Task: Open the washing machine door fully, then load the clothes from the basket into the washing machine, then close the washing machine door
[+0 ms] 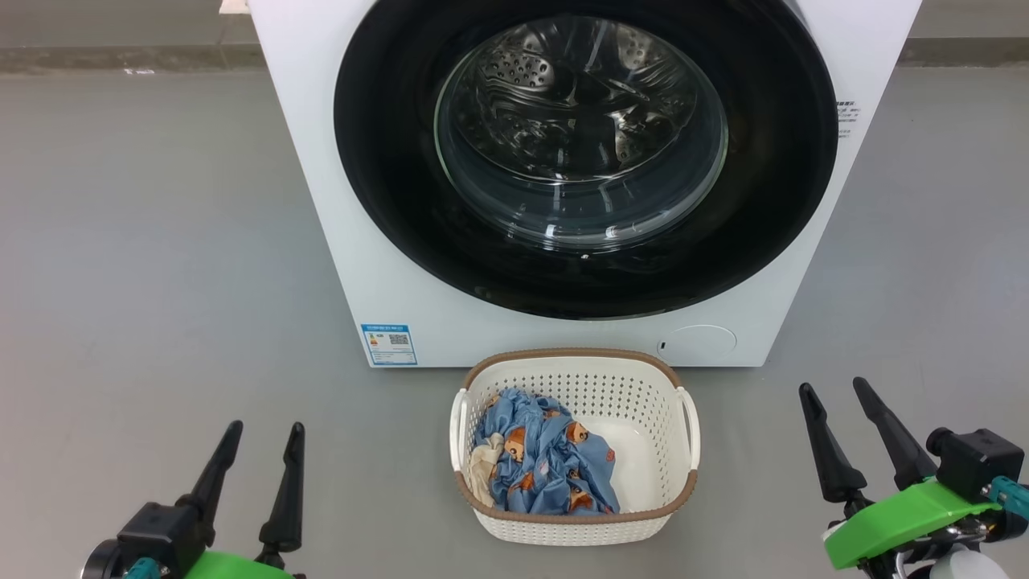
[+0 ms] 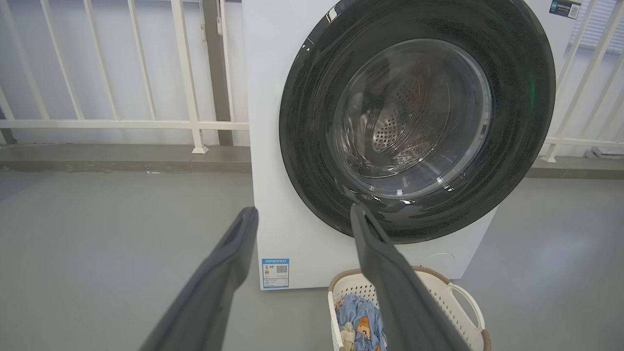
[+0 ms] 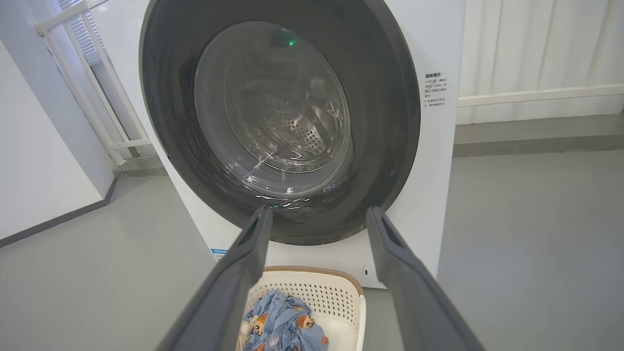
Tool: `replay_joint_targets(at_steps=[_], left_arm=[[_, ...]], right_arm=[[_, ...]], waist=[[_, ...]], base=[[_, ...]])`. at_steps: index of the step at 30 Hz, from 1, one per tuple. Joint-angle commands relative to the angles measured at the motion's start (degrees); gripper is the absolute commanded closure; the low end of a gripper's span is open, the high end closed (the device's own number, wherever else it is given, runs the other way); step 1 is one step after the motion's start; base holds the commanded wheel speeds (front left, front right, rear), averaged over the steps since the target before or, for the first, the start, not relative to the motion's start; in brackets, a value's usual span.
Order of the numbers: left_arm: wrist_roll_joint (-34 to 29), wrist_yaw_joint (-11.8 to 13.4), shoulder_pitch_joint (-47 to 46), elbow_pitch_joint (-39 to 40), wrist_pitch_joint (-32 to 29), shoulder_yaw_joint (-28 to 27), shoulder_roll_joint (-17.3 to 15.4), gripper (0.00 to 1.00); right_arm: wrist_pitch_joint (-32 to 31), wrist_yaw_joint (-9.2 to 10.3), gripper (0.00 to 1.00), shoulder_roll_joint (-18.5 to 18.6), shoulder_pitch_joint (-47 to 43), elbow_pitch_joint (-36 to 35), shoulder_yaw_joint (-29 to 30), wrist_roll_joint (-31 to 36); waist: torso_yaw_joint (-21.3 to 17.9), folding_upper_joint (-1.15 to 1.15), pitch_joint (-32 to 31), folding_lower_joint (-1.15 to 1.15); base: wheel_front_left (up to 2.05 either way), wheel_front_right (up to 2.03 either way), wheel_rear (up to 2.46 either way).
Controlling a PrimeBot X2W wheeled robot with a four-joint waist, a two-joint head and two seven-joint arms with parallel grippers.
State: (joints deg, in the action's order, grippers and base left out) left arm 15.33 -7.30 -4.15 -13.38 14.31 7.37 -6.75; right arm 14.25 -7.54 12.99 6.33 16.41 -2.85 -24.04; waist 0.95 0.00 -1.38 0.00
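Observation:
The white washing machine (image 1: 386, 241) faces me with its round glossy black door (image 1: 386, 185) lying flat against the front; the steel drum shows through the glass bowl. On the floor before it stands the cream basket (image 1: 643, 386), holding the blue bear-print clothes (image 1: 547, 466) and a cream cloth in its left half. My left gripper (image 1: 265, 438) hangs open at the lower left, well clear of the basket. At the lower right my right gripper (image 1: 836, 390) is open too, with nothing between its fingers. The left wrist view shows the door (image 2: 312, 122) and basket (image 2: 453, 292).
Grey floor (image 1: 145, 241) spreads to both sides of the machine and basket. A white railing (image 2: 122, 124) and a low kerb run behind the machine. A white wall (image 3: 34, 170) stands off to one side in the right wrist view.

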Motion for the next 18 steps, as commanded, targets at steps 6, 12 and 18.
replay_joint_targets(at_steps=[6,12,18], left_arm=[[-0.64,-0.19,-2.93,1.3,0.69,-1.78,-1.1,0.0],[-0.49,-0.19,-2.83,1.39,0.69,-1.78,-1.11,0.0],[-0.32,-0.19,-2.75,1.42,0.69,-1.78,-1.12,0.0]], right_arm=[[0.74,0.05,0.0,1.12,2.71,-1.01,-0.93,0.69],[0.74,0.05,0.0,1.07,2.61,-0.85,-0.83,0.65],[0.74,0.05,0.0,1.04,2.54,-0.72,-0.83,0.66]], waist=[[-0.02,0.0,-0.01,0.0],[-0.05,0.0,-0.02,0.0],[-0.11,0.0,-0.03,0.0]], base=[[0.0,0.0,0.0],[0.0,0.0,0.0],[0.0,0.0,0.0]])
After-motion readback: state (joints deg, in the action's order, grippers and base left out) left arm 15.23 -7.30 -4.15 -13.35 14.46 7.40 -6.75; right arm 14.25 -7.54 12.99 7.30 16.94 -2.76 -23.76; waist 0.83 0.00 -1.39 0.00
